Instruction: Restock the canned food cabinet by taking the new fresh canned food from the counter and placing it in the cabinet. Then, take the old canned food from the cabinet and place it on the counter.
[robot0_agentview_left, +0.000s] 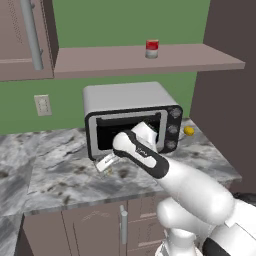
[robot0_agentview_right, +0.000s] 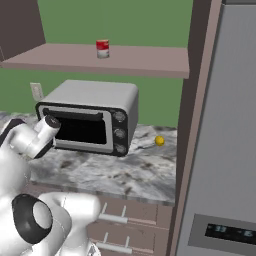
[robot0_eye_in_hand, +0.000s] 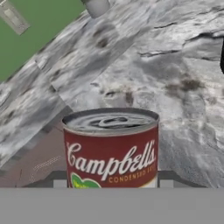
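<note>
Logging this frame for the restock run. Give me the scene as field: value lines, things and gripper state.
shelf: red-and-white can stands upright on the open shelf board
gripper: gripper shut on the Campbell's can, over the counter
held can: tilted, red label with some green at its base, silvery top
appliance: toaster oven on the counter below the shelf
other: small yellow item on the counter right of the oven

Toaster oven (robot0_agentview_left: 132, 117) blocked the counter (robot0_agentview_left: 60, 175) at 12 o'clock under the shelf board (robot0_agentview_left: 150, 62). Red-and-white can (robot0_agentview_left: 151, 49) stood alone on the board, open room either side. Tall side panel (robot0_agentview_left: 227, 95) closed off 3 o'clock.
</note>
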